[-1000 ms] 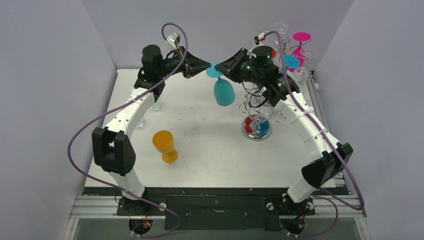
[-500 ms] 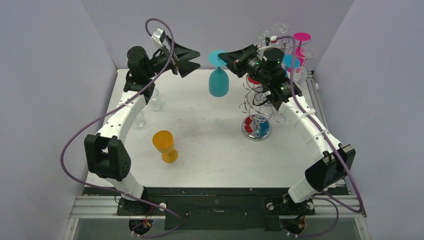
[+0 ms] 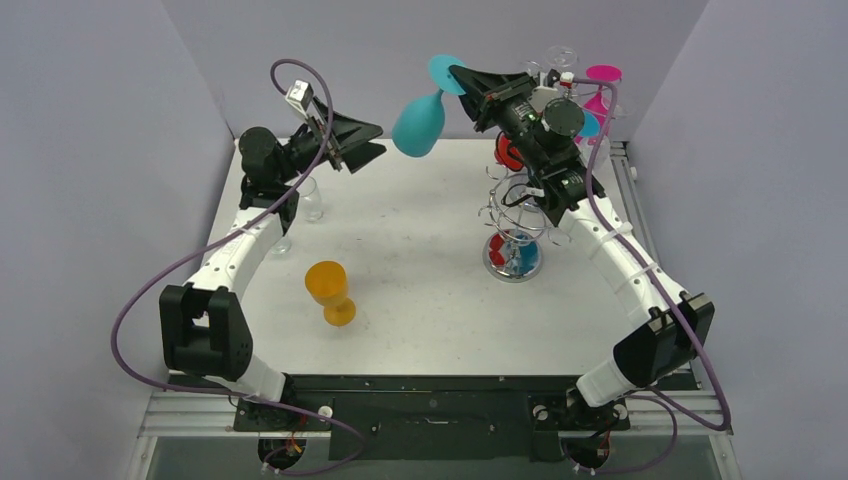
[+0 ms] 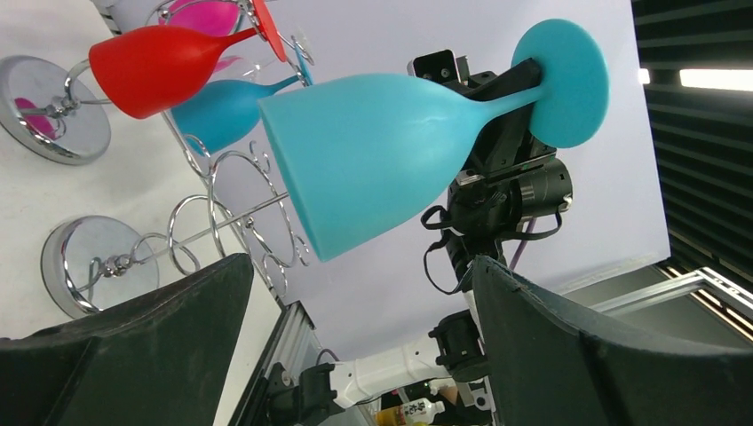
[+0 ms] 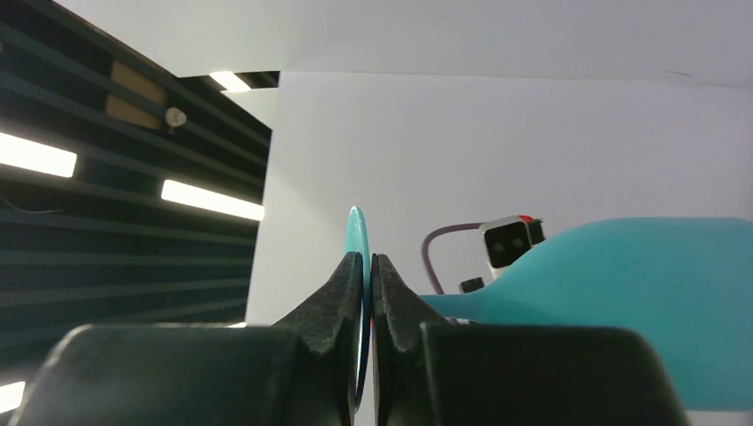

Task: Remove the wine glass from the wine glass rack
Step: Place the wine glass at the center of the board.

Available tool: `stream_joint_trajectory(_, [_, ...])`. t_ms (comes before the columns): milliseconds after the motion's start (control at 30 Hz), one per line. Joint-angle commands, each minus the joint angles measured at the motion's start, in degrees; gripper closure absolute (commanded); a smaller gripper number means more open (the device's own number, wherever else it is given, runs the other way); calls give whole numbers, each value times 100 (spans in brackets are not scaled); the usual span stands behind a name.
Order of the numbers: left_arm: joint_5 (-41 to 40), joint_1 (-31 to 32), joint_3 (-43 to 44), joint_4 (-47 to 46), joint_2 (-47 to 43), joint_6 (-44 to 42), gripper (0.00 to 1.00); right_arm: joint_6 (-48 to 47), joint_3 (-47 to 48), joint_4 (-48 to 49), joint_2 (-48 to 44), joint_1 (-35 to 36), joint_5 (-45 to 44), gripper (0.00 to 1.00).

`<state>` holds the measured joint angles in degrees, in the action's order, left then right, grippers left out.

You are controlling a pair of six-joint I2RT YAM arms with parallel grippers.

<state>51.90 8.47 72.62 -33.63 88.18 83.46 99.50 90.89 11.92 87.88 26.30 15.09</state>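
Observation:
My right gripper is shut on the foot of a teal wine glass and holds it high over the back of the table, with the bowl tilted down to the left. The right wrist view shows the fingers pinching the thin teal foot, with the bowl to the right. The glass is well clear of the chrome spiral wine glass rack. My left gripper stands open, empty, just left of the bowl. Its view shows the glass ahead of the spread fingers.
Red, pink and teal glasses hang on the rack at the back right. An orange glass stands on the white table at front left. Clear glasses sit beside the left arm.
The left gripper has opened and drawn back to the left. The right gripper has closed on the glass's foot and raised it, swinging the bowl up and left.

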Motion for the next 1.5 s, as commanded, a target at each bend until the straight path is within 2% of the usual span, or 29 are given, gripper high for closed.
stream_joint_trajectory(0, [71,-20,-134,-1727,-90,638,8,605,-166,1023,-328,98,-388,100])
stream_joint_trajectory(233, [-178,66,-153,-3873,300,1927,8,1041,-230,1463,-262,217,-406,100])
stream_joint_trajectory(300, [-255,110,-86,-4257,389,2328,9,1167,-295,1605,-238,237,-414,100])
stream_joint_trajectory(533, [-479,359,102,-4942,602,2799,18,1681,-465,2211,-73,346,-400,100])
stream_joint_trajectory(600, [-556,413,142,-5085,619,2904,25,1893,-571,2464,-34,383,-391,100])
stream_joint_trajectory(700, [-635,485,188,-5131,602,2962,43,2027,-698,2617,-53,384,-397,100])
stream_joint_trajectory(867, [-674,532,233,-4992,536,2899,63,2029,-883,2687,-147,384,-398,100])
stream_joint_trajectory(933, [-625,527,247,-4835,498,2855,74,1979,-1022,2686,-230,373,-411,100])
stream_joint_trajectory(967, [-596,525,249,-4775,481,2791,84,1947,-1081,2667,-289,365,-393,100])
stream_joint_trajectory(1033, [-524,522,225,-4545,379,2645,97,1823,-1149,2575,-379,340,-373,100])
stream_joint_trajectory(1067, [-471,517,221,-4343,342,2512,100,1712,-1165,2503,-408,331,-352,99])
stream_joint_trajectory(1100, [-444,507,223,-4225,270,2444,100,1633,-1163,2435,-464,305,-308,94])
stream_joint_trajectory(1133, [-389,485,233,-4021,239,2299,100,1469,-1151,2268,-503,292,-289,81])
stream_joint_trajectory(1167, [-350,461,254,-3897,152,2232,100,1367,-1152,2177,-586,256,-268,73])
stream_joint_trajectory(1200, [-284,396,271,-3623,110,2077,100,1127,-1135,1913,-640,241,-265,57])
stream_joint_trajectory(1267, [-185,260,348,-3206,-62,1835,100,631,-1011,1250,-869,172,-226,41])
stream_joint_trajectory(1333, [-67,93,436,-2615,-252,1475,100,100,-924,568,-1069,113,-319,31])
stream_joint_trajectory(1433, [91,-114,639,-1465,-618,742,100,-596,-904,-317,-1327,24,-452,27])
stream_joint_trajectory(1467, [101,-211,786,-635,-697,208,100,-721,-917,-469,-1436,6,-491,27])
